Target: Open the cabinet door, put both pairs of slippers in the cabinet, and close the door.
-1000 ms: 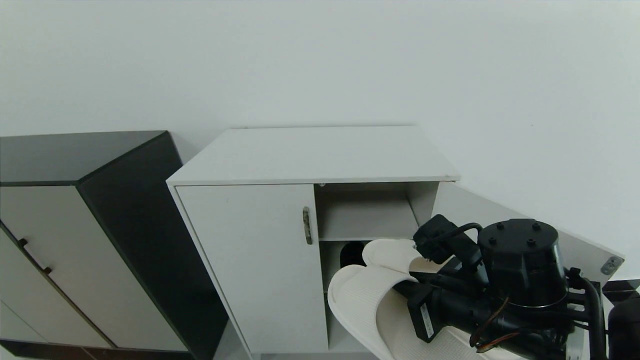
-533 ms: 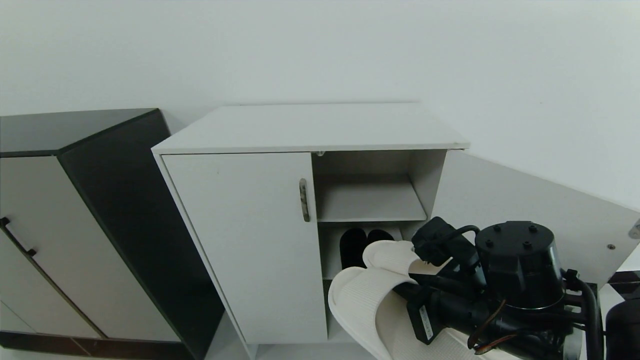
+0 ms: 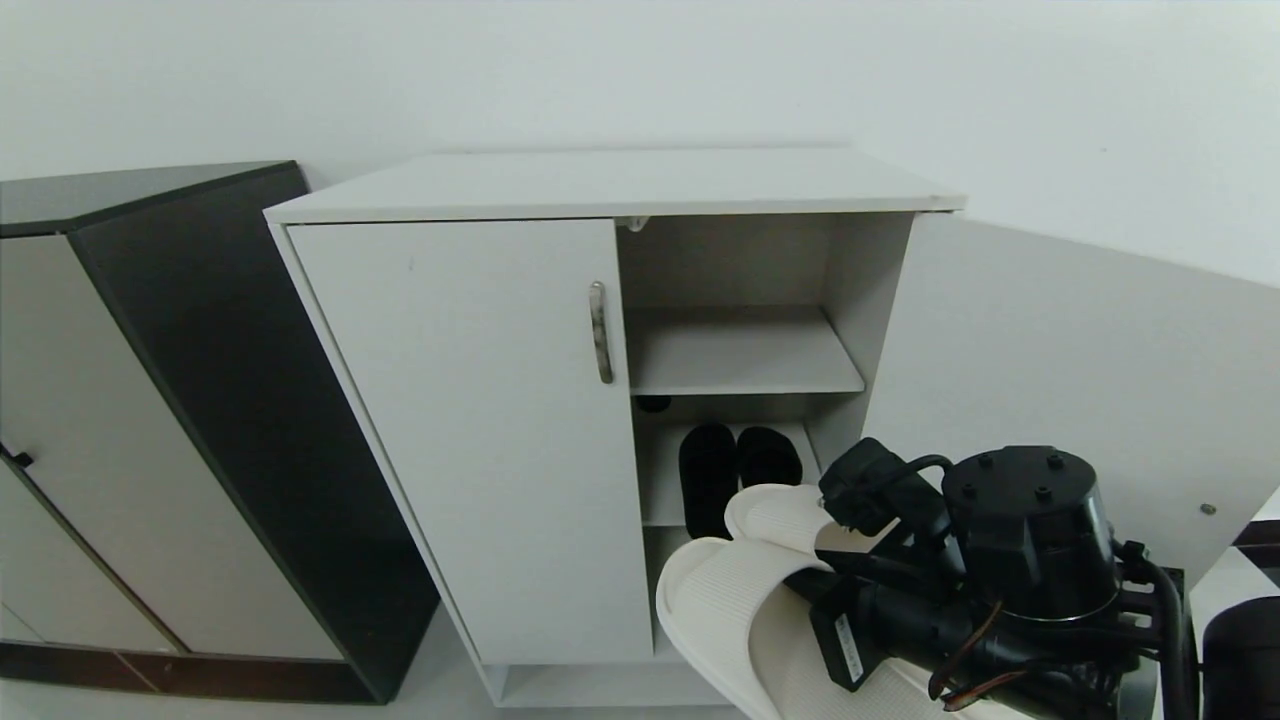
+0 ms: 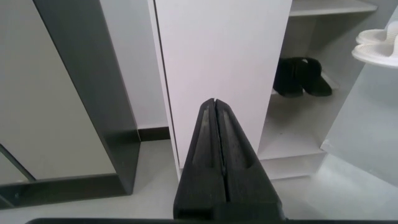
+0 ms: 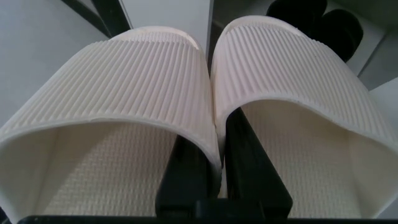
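STEP IN HAND: second pair into the cabinet (image 3: 610, 185)
- Door: the cabinet's right door (image 3: 1060, 380) stands swung wide; its left door (image 3: 470, 430) is shut, handle (image 3: 599, 332) at the inner edge
- Black slippers (image 3: 735, 470): already inside, side by side on the cabinet's middle shelf, toes inward
- White slippers (image 3: 735, 600): held in the air just outside the cabinet's open right half, low, toes toward the opening

METHOD, as judged
- Carry the white pair in toes first through the open half, level, clear of the shelf edges and the open door
- The top shelf (image 3: 740, 350) is bare and looks the easiest berth; the middle shelf has little room beside the black pair
- Set the soles flat before letting go, so that neither slipper tips out
- Draw the arm straight back, then swing the right door shut

GRIPPERS
- Right gripper (image 5: 219, 165): fingers nearly together, one inside each white slipper, pinching the two touching inner walls between them
- Left gripper (image 4: 214, 130): fingers pressed together, holding nothing, low in front of the cabinet's shut left door
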